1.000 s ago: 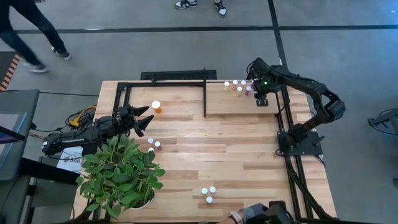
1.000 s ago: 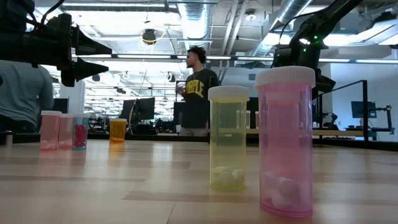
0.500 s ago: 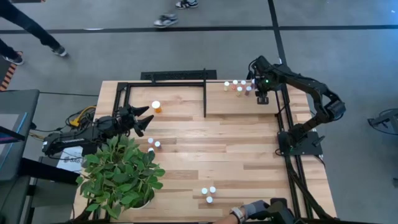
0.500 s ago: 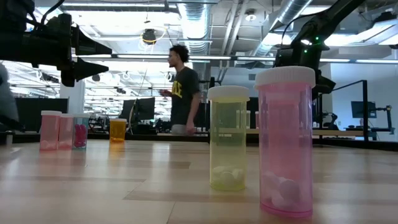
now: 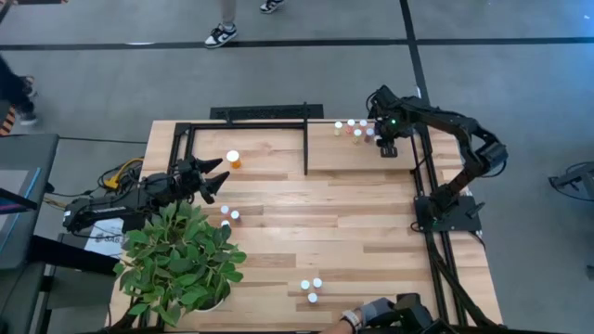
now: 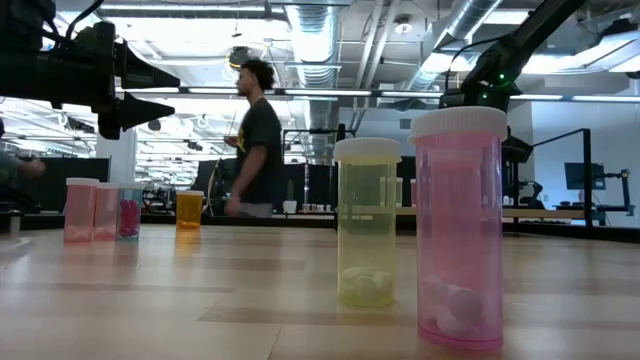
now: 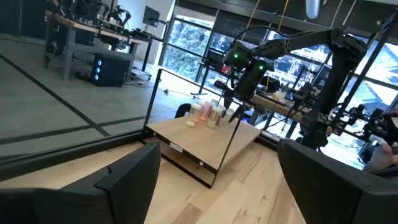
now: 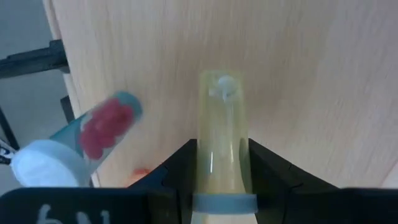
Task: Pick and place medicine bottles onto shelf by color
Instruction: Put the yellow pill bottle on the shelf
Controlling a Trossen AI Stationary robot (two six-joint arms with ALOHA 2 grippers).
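Held bottle: a pale yellow translucent medicine vial (image 8: pixel 222 143) with a white cap, clamped between the two dark fingers (image 8: pixel 180 171) of the right gripper (image 5: pixel 389 148); its base points away from the fingertips toward the pale wooden shelf board (image 8: pixel 298 81).
Right fingers: closed partway, one pad on each side of the vial's body near the cap, so they are gripping it, not empty.
Why held so: the gripper hangs over the shelf's far right end just beside a cluster of small vials (image 5: pixel 355 130), probably to set this one down with its colour mates.
Neighbour: a teal-tinted vial with red pills (image 8: pixel 93 140) stands on the shelf just to one side of the fingers, apart from the held vial.
Left fingers: the left gripper (image 5: pixel 212 178) waits with fingers spread wide, holding nothing; an orange white-capped bottle (image 5: pixel 233 160) stands just ahead of them.
Remaining: white-capped vials (image 5: pixel 311 289) stand on the striped-plank tabletop (image 5: pixel 353 232), well apart from either gripper.
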